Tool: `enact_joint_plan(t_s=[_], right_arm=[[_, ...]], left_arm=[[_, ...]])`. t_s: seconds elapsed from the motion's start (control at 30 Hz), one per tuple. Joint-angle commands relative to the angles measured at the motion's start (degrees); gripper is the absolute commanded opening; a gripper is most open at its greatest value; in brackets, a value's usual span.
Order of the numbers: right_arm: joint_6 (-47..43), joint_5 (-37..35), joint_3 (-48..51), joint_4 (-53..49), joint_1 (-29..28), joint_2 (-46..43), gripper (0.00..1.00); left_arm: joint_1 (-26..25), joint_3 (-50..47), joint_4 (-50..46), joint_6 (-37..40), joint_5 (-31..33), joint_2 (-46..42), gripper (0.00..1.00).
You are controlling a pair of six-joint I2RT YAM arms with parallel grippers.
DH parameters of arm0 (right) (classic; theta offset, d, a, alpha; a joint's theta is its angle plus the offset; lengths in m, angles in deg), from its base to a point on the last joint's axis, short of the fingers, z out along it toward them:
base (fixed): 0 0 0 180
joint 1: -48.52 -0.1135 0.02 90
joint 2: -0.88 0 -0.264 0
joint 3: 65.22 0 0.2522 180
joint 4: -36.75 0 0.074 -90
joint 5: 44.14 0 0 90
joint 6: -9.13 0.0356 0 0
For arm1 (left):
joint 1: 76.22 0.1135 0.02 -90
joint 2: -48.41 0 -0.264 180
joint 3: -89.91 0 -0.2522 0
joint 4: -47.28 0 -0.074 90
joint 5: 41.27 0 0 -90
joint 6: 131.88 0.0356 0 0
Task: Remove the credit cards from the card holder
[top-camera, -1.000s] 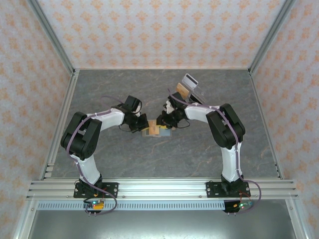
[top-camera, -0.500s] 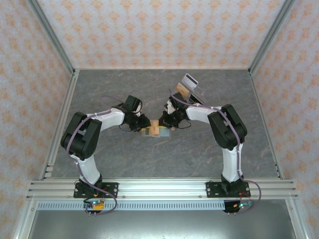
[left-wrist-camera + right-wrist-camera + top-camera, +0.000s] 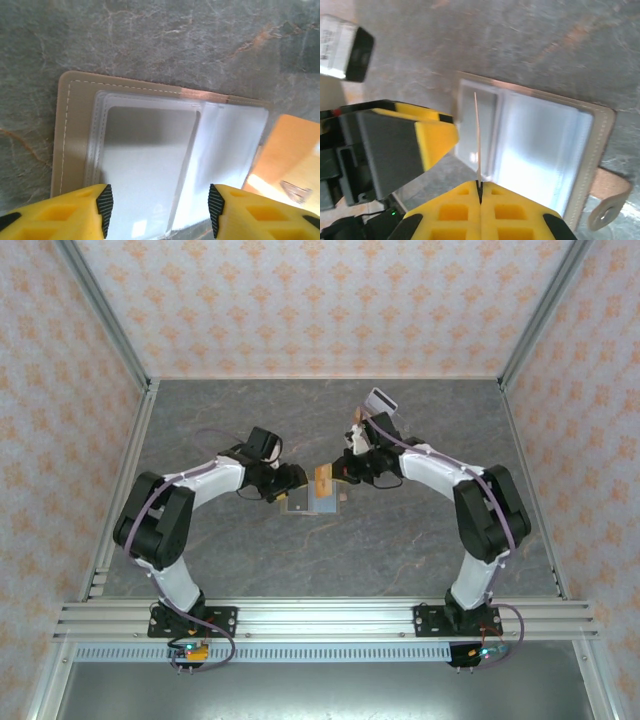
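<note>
The card holder (image 3: 303, 504) lies open and flat on the grey table, its taupe border (image 3: 75, 125) framing clear sleeves, with a snap strap (image 3: 607, 200) at one side. My right gripper (image 3: 337, 476) is shut on an orange-yellow credit card (image 3: 322, 480), seen edge-on as a thin strip (image 3: 477, 135) standing up from its jaws (image 3: 480, 187) above the holder (image 3: 600, 145). That card (image 3: 287, 160) hangs at the holder's right end. My left gripper (image 3: 290, 484) hovers open over the sleeves (image 3: 160, 210), gripping nothing.
A clear slanted acrylic stand (image 3: 381, 402) sits behind the right arm at the back of the table. Patterned walls and metal rails (image 3: 120, 490) enclose the table on three sides. My left gripper's yellow finger (image 3: 436, 140) is close beside the held card.
My left gripper has opened and let go of the card holder. My right gripper closed on the orange card and lifted it back and to the right, off the holder.
</note>
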Motion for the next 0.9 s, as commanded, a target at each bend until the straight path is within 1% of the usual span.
enact_joint_plan(t_s=[0.0, 0.1, 0.17, 0.3, 0.47, 0.5, 0.53, 0.57, 0.63, 0.7, 0.83, 0.87], right_arm=[[-1.2, 5.9, 0.5, 3.7, 2.4, -3.5, 0.0], [-0.4, 12.1, 0.4, 6.7, 3.5, -4.3, 0.0], [0.0, 14.8, -0.2, 7.4, 3.9, -4.2, 0.0], [2.8, 19.1, -1.0, 10.0, 4.4, -4.3, 0.0], [5.1, 21.8, -1.8, 13.1, 4.4, -5.8, 0.0], [5.4, 22.0, -2.1, 13.2, 4.4, -5.9, 0.0], [6.3, 22.2, -2.2, 14.0, 4.5, -5.9, 0.0], [7.2, 22.1, -2.1, 14.8, 4.5, -6.0, 0.0], [9.2, 21.9, -1.8, 17.3, 4.5, -6.2, 0.0], [11.6, 22.1, -1.3, 20.3, 4.5, -6.4, 0.0], [12.3, 22.0, -1.9, 21.2, 4.7, -6.7, 0.0], [12.5, 22.0, -2.0, 21.3, 4.8, -6.8, 0.0]], left_arm=[[0.9, 0.4, 3.3, -2.6, -3.1, -6.0, 0.69], [1.3, -1.1, 9.7, -5.3, -8.0, -8.7, 0.77], [1.4, -1.9, 14.2, -7.3, -10.6, -9.9, 0.8], [1.2, -0.2, 16.6, -8.2, -11.1, -11.7, 0.85], [0.9, 1.5, 22.3, -10.7, -14.4, -10.6, 0.84], [0.9, 1.6, 23.4, -11.2, -15.1, -10.4, 0.8], [0.9, 1.7, 24.1, -11.2, -15.7, -10.3, 0.71], [0.9, 2.0, 24.0, -10.8, -16.1, -10.5, 0.65], [1.0, 2.6, 23.9, -9.7, -16.3, -11.0, 0.57], [1.0, 3.1, 25.1, -10.1, -17.5, -10.9, 0.49], [1.0, 3.0, 28.4, -12.2, -19.7, -10.7, 0.32], [1.0, 2.7, 28.7, -12.5, -19.8, -10.8, 0.29]])
